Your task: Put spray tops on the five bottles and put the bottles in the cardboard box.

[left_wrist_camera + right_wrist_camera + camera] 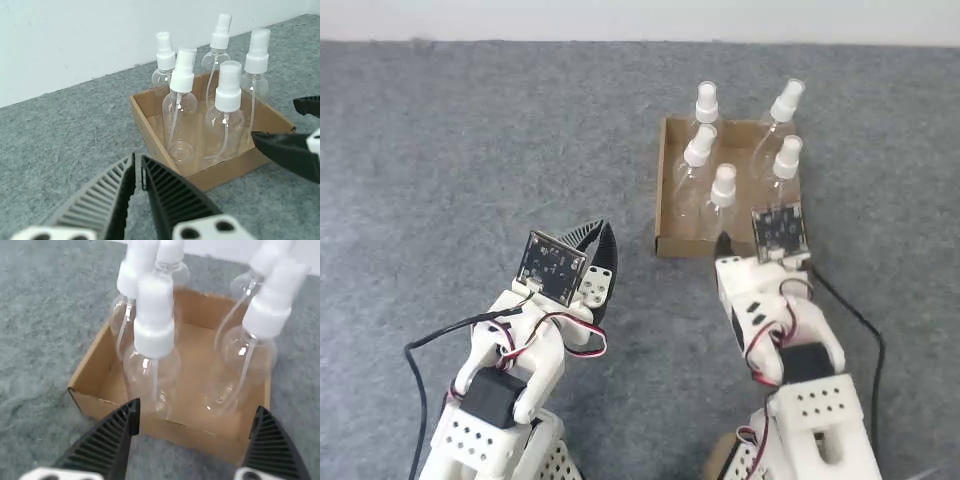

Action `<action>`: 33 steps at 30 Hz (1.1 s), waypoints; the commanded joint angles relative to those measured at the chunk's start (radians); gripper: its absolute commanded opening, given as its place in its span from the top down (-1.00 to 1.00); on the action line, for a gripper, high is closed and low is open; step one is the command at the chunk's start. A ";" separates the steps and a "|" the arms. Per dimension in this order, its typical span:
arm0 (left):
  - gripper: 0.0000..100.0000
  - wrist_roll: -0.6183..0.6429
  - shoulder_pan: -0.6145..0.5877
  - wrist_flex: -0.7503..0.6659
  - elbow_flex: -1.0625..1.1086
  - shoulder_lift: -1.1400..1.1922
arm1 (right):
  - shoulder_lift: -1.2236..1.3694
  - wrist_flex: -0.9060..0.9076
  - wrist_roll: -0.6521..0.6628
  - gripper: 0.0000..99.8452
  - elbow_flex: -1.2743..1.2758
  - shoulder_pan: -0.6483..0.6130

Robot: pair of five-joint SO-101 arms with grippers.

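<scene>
One grey carpeted worktop point(470, 130) beneath everything.

Two white arms side by side at the near edge: left arm point(510, 390) and right arm point(800, 380), each with a small camera board above its wrist.

One open-topped cardboard box point(663, 190), flat on the worktop just ahead of the right arm and well apart from the left arm.

Five clear plastic bottles point(692, 190), all upright inside the box by the high view: two at the rear wall, two across the middle, one nearest the front wall. Packed near one another; touching or not, impossible to tell.

Five white spray tops point(723, 185), one seated on each bottle, with a thin dip tube down inside each, plain in the left wrist view.

Two black ribbed hands. Left hand point(137, 162) out to the side of the box, aimed toward it, fingers fully shut, gripping nothing. Right hand point(197, 410) just short of the box's near wall, fingers spread wide, gripping nothing, clear of the bottles.
</scene>
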 commanded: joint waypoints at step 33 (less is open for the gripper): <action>0.98 -0.002 -0.304 0.316 -0.334 -0.209 | -0.581 0.544 0.190 0.98 0.258 0.226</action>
